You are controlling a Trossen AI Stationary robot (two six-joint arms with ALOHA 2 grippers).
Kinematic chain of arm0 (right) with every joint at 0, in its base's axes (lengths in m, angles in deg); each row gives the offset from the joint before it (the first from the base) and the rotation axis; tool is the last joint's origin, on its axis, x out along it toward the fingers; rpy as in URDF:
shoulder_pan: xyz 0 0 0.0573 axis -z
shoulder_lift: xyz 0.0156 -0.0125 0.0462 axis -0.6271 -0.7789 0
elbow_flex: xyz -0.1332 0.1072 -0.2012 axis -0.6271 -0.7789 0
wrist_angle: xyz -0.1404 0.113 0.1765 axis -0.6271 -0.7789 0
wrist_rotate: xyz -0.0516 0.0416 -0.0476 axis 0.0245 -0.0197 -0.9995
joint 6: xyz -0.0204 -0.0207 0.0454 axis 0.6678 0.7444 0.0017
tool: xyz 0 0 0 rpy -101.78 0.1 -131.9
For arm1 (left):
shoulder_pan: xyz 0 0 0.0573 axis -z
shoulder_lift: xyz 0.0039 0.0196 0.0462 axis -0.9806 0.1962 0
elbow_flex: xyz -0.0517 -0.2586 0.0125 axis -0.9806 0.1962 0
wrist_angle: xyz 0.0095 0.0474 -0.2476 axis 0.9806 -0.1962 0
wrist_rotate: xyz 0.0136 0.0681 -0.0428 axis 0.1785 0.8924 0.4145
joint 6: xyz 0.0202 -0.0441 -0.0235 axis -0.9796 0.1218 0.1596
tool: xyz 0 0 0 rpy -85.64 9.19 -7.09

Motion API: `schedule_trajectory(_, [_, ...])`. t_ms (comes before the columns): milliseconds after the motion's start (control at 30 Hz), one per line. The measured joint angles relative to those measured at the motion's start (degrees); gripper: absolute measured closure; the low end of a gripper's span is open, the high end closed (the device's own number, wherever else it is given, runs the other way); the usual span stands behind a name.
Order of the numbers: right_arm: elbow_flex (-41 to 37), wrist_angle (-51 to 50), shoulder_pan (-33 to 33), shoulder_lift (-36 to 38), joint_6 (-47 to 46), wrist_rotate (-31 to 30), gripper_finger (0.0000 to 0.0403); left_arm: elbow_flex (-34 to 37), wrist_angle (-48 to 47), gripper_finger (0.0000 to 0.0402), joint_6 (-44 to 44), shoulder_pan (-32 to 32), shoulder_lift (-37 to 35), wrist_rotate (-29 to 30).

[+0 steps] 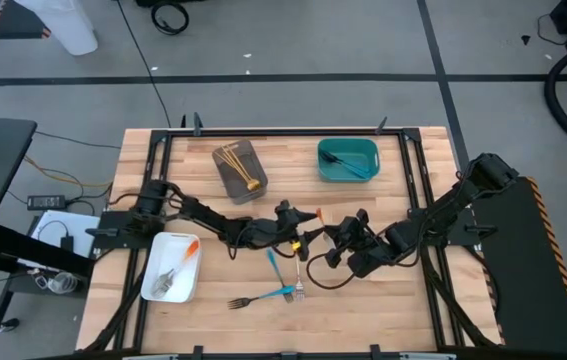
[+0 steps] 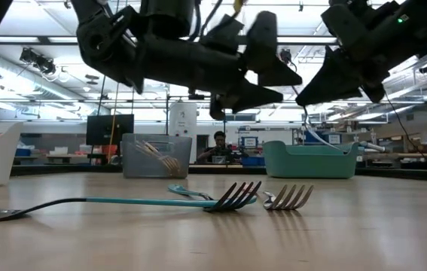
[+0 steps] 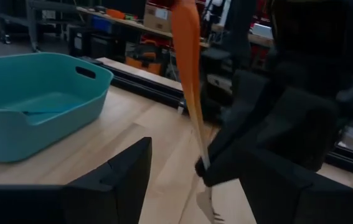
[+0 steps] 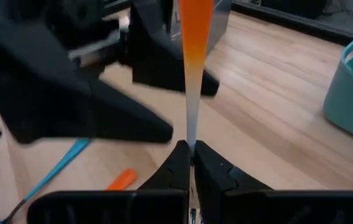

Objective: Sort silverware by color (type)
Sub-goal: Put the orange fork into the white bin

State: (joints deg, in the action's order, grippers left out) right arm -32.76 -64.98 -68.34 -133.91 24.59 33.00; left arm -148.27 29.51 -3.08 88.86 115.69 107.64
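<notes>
An orange-handled fork (image 3: 187, 68) stands nearly upright above the table's middle, handle up. My right gripper (image 4: 192, 146), also seen in the high view (image 1: 335, 240), is shut on it. My left gripper (image 3: 195, 158) reaches in from the left (image 1: 301, 226). It is open, its fingers stand on either side of the handle, and it touches nothing. Two blue-handled forks (image 1: 275, 265) (image 1: 263, 297) and a metal fork (image 1: 300, 290) lie flat on the table below. My right gripper pinches the fork's silver neck (image 4: 192, 127), just below the orange handle, between its two fingers. The fingers come from the table's right, slanting down, and lie across the fork. The fork is lifted clear, with its tines (image 3: 208, 210) pointing down.
A grey tray (image 1: 240, 170) with gold forks and a teal tray (image 1: 348, 160) with blue forks stand at the far side. A white tray (image 1: 170, 268) at the near left holds orange-handled silverware. An orange piece (image 4: 123, 179) lies on the table under the grippers.
</notes>
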Motion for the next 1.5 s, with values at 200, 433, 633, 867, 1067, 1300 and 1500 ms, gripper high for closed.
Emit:
schedule_trajectory(200, [-0.13, 0.03, 0.67, -0.04, 1.23, -0.44, 0.0387, -2.7, 0.32, 0.0166, 0.02, 0.42, 2.58, 3.59])
schedule_trajectory(433, [0.0, 1.77, 0.66, -0.04, 2.37, -1.79, 0.0387, -3.28, 1.99, 0.0182, 1.24, 0.19, 2.58, 6.77])
schedule_trajectory(633, [0.0, 3.8, 0.73, -0.04, 4.16, -2.33, 0.0387, -3.26, 1.97, 0.0224, 3.08, -0.35, 2.58, 7.39])
schedule_trajectory(867, [0.0, 3.96, 0.77, -0.04, 4.48, -2.66, 0.0387, -3.26, 2.06, 0.0273, 3.1, -0.36, 2.56, 7.22])
schedule_trajectory(1067, [0.0, 4.12, 1.65, -0.04, 4.47, -3.73, 0.0387, -3.99, 2.15, 0.0334, 2.81, -0.92, 2.56, 7.0])
schedule_trajectory(1300, [-0.02, 4.01, 2.21, 0.0, 4.47, -3.99, 0.0382, -5.4, 1.02, 0.0389, 1.25, -1.95, 2.56, 3.92])
schedule_trajectory(1500, [-0.04, 4.03, 2.21, 0.0, 4.9, -2.71, 0.0367, -5.43, 0.24, 0.0389, 1.06, -1.95, 2.56, 3.56])
